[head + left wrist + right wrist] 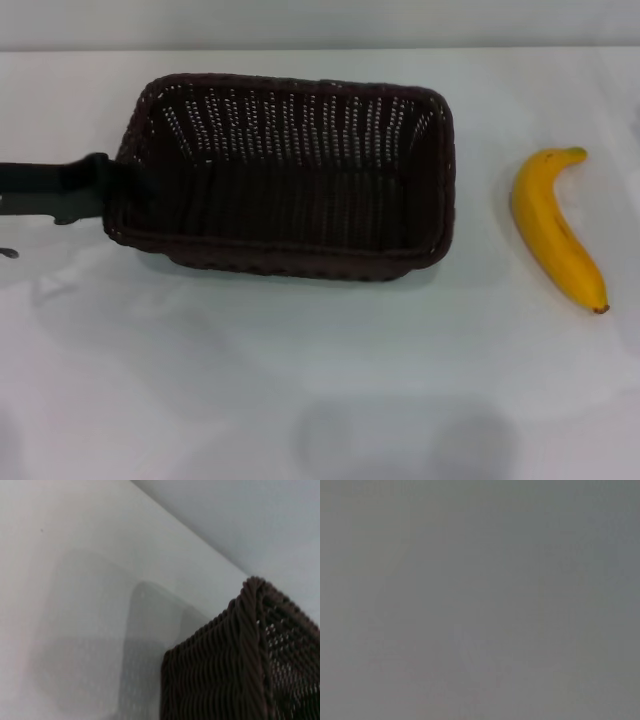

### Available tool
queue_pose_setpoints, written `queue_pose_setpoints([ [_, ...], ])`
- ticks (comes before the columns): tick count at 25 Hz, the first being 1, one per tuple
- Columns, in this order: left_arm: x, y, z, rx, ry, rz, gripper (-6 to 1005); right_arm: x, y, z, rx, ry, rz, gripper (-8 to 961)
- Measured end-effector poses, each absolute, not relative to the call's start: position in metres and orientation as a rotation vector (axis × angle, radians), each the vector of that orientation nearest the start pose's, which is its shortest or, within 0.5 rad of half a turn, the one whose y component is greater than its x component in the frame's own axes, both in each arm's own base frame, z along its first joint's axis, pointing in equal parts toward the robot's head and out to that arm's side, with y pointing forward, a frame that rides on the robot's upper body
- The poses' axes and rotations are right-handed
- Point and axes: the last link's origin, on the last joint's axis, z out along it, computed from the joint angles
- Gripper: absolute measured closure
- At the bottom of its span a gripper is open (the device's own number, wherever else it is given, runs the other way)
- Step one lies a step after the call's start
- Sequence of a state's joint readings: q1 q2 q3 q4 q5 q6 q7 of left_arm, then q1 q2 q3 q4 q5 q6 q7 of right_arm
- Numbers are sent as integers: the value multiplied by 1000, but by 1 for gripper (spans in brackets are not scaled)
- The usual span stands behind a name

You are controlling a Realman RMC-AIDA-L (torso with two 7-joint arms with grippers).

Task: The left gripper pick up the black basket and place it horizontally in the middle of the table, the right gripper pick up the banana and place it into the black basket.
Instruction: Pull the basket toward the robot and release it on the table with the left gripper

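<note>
A plain white desk (300, 400) carries everything. On it the black basket (285, 175) lies lengthwise across the middle, the left tool (100, 190) at its left end wall, though whether it pinches the rim I cannot tell. The banana (555, 230) lies well apart on the right; the right tool is out of sight.

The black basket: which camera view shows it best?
The head view: it shows the whole black basket on the table, rim and walls. The left wrist view shows only one woven corner; the right wrist view shows nothing of it.
</note>
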State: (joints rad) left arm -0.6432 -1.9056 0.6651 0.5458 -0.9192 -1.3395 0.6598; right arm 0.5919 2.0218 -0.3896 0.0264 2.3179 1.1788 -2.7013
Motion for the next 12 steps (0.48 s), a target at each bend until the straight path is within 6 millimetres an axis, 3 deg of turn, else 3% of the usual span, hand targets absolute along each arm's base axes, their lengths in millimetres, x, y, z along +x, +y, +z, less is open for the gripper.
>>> queue_pose_setpoints([
  [12,-297,376,46,-2121,-1885,-543,378,338,373,48,-1352,696,878,185],
])
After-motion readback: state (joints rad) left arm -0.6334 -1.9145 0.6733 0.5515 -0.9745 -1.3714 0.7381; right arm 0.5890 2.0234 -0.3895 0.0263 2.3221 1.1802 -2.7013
